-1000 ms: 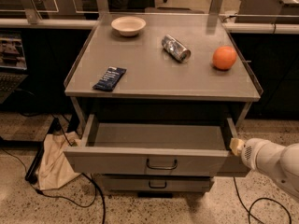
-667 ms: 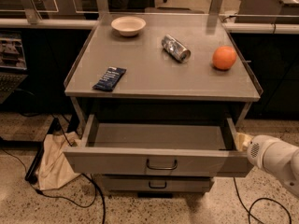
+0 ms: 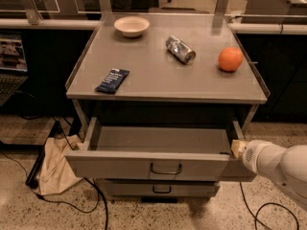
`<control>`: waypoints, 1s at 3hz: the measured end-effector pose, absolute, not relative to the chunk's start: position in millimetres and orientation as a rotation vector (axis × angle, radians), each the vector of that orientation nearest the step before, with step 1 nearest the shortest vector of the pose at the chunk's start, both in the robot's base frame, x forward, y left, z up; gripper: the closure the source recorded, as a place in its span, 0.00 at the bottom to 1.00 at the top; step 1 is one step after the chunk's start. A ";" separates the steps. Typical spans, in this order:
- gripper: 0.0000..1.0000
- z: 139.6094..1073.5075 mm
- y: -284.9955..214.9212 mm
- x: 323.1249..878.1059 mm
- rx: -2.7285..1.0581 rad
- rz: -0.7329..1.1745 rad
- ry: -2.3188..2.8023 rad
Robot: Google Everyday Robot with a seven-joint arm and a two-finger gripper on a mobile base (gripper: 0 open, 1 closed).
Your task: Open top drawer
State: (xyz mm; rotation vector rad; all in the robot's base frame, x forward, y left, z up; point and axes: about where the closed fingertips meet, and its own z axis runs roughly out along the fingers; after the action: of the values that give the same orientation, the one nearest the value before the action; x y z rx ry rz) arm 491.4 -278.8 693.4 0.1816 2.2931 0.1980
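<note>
Grey cart (image 3: 158, 83), top drawer (image 3: 120, 164) standing well out beneath its top. Gripper (image 3: 238, 148) at drawer's right front corner; open or closed, cannot tell. Rigid metal, likely slides heavy; hold central loop handle (image 3: 166, 168).

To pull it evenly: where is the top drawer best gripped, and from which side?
The dark loop handle centred on the top drawer front, from straight ahead: a central pull should keep it square. The gripper is at its right front corner.
</note>
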 end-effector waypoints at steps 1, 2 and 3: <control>1.00 690.2 -276.7 493.3 0.174 0.199 2.301; 1.00 681.4 -277.7 485.1 0.162 0.184 2.319; 1.00 684.9 -277.7 484.5 0.161 0.183 2.320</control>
State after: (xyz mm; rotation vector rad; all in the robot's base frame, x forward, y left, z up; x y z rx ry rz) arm 484.5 -277.7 684.9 0.1610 2.3202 0.1827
